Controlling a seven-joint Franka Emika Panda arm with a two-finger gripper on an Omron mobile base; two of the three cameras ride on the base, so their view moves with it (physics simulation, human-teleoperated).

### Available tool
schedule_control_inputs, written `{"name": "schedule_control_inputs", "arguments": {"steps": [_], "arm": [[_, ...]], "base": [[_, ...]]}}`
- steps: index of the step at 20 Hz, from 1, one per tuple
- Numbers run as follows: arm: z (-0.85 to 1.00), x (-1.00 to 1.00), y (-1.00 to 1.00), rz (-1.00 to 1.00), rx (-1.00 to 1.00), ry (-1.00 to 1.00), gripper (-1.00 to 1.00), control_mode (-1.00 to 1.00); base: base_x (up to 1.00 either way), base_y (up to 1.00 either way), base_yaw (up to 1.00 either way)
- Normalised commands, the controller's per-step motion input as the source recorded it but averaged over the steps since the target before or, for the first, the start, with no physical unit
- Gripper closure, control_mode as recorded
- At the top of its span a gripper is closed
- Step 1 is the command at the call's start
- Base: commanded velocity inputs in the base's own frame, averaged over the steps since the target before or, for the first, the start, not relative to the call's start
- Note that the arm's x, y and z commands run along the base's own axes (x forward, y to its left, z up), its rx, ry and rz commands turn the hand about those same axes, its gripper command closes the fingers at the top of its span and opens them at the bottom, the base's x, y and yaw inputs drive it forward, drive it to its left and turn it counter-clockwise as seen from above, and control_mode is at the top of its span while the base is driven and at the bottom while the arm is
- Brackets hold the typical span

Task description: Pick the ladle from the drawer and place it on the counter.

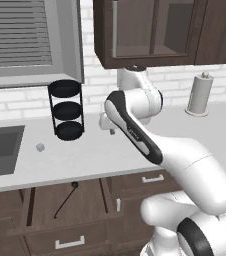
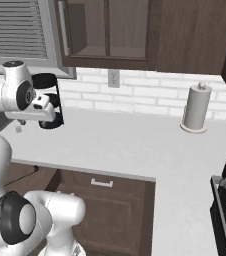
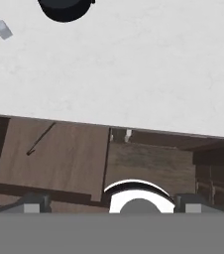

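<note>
Thin black wire-handled ladle (image 1: 65,200) lies in the open dark-brown wooden drawer (image 1: 67,207); white two-finger gripper (image 1: 106,125) hovers above the light grey tabletop (image 1: 85,155), jaws apparently wide. Descend over the handle's middle; close squarely across it.

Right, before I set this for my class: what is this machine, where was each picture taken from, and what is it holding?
It is a white robot arm in a computer-drawn kitchen. Two pictures come from cameras behind it, left and right; the third looks down from its hand. Its gripper hovers open over the counter, holding nothing. On the counter stand a black three-tier rack, a small grey cube and a paper towel roll; a sink is set in it. Below, the thin black ladle lies in the open drawer.
</note>
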Motion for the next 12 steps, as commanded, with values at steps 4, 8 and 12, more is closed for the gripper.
{"name": "schedule_control_inputs", "arguments": {"steps": [4, 8, 12], "arm": [[-0.25, 0.00, 1.00, 0.00, 0.00, 0.06, -1.00, -1.00], [-0.69, -0.04, 0.92, 0.00, 0.00, 0.01, -1.00, -1.00], [-0.81, -0.13, 0.57, 0.00, 0.02, 0.00, -1.00, -1.00]], "base": [[0.00, 0.00, 0.00], [0.00, 0.00, 0.00], [0.00, 0.00, 0.00]]}}
